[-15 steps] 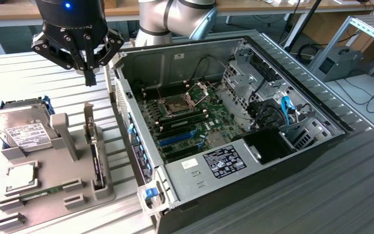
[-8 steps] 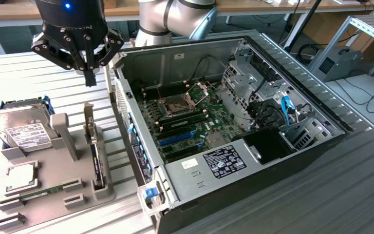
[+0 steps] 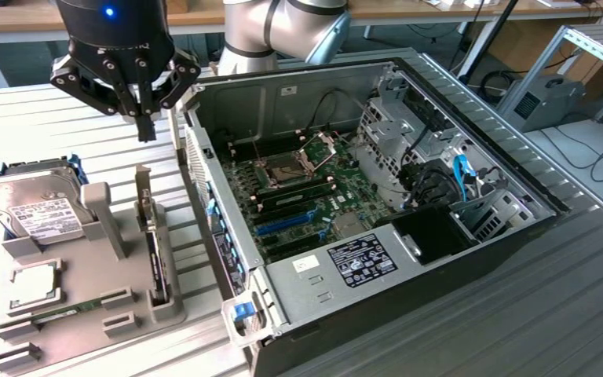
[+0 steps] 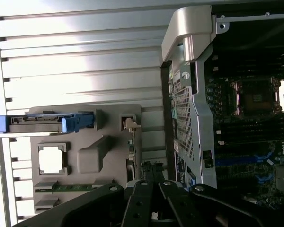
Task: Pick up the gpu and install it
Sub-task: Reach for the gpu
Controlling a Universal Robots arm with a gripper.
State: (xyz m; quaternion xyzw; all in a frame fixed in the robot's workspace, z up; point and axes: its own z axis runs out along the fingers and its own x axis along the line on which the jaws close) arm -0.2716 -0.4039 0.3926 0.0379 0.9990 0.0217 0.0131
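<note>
I hold the gripper above the far end of the holder, at the exterior view's left, just beside the left wall of the open case. Its jaws are closed together and grip nothing. The gpu stands on edge in the holder's long slot, silver bracket at the far end, below and nearer than the fingertips and well apart from them. I judge the step in hand to be the approach to the card. To do it well: align the jaws across the card's thin edge, open them before descent, come down straight, and keep clear of the case wall on the right and the drive on the left. The exterior view gives height: it shows the gap between fingertips and card, and the card's upright stance. The wrist view gives alignment instead: the gripper sits nearly in line with the gpu seen edge-on, and the blue slots on the board lie inside the case, on the other side of the wall.
</note>
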